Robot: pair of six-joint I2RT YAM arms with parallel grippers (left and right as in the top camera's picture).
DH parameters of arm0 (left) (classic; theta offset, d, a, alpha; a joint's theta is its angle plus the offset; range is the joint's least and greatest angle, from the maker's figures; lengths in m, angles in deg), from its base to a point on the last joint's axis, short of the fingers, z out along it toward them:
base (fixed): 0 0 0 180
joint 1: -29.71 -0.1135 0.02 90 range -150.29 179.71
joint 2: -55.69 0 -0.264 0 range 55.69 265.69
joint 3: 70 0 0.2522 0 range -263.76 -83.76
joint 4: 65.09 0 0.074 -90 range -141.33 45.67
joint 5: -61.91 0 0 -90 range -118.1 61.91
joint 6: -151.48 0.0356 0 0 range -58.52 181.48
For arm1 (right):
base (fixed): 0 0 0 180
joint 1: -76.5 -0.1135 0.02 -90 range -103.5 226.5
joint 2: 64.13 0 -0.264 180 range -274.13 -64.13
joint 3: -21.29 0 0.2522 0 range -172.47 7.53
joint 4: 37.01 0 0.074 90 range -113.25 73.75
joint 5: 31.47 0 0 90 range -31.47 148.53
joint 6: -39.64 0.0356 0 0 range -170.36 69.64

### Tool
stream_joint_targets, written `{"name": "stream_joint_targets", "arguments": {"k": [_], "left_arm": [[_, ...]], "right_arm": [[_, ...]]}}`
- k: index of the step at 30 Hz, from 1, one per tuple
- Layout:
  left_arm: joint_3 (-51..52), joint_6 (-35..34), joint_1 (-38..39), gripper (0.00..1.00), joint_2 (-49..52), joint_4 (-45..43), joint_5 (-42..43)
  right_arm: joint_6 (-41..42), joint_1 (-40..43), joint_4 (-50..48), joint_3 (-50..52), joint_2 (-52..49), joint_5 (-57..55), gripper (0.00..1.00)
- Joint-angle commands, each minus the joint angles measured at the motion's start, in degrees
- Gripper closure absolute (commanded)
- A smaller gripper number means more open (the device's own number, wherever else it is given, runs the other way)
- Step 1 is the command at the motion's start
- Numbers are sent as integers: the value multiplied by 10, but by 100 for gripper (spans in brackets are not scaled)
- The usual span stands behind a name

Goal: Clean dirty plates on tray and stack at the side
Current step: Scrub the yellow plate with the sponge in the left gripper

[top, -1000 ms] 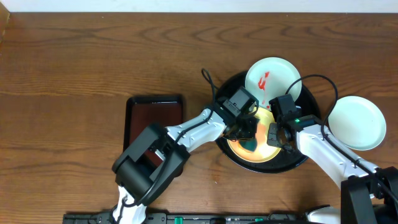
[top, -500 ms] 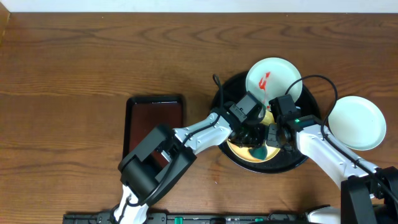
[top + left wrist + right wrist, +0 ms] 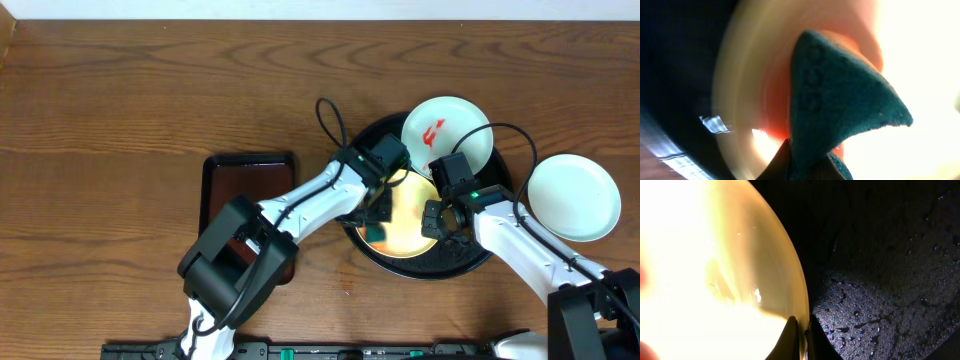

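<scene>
The black tray [image 3: 490, 250] sits on the wooden table [image 3: 150, 90], right of centre. The pale yellow plate [image 3: 408, 212] lies inside it, toward 8 o'clock of the tray floor.

The left gripper [image 3: 378, 218] hangs over the plate's 9 o'clock edge, its jaws clamped on a dark green sponge [image 3: 840, 100]. In the left wrist view the sponge's corner presses down on the plate. A reddish-orange patch shows on the plate around it.

The right gripper [image 3: 437, 218] is at the plate's 3 o'clock edge. In the right wrist view its fingers [image 3: 791, 335] are pinched together on the plate's rim, and water drops speckle the tray floor beside it.

A pale blue-white plate with red sauce smears [image 3: 447, 130] rests tilted on the tray's rim at 1 o'clock.

A second pale plate, clean [image 3: 573, 197], lies on the table just outside the tray at 3 o'clock.

A small rectangular red-brown tray [image 3: 250, 190] lies on the table at 9 o'clock, apart from the black tray and partly under the left arm.
</scene>
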Motion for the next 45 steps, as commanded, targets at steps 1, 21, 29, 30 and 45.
{"name": "stream_joint_targets", "arguments": {"k": [1, 21, 29, 30, 45], "left_arm": [[-7, 3, -20, 92, 29, 50, -189], [-20, 3, 22, 91, 30, -98, 95], [-20, 3, 73, 89, 30, -146, 113], [-20, 3, 73, 89, 30, -146, 112], [-20, 18, 22, 91, 29, 30, -171]], "right_arm": [[-9, -5, 6, 8, -8, -26, 99], [-20, -5, 10, 8, -8, -37, 99], [-20, -5, 11, 8, -8, -37, 99], [-20, -5, 11, 8, -8, -36, 99], [-20, -5, 17, 8, -8, -37, 99]]}}
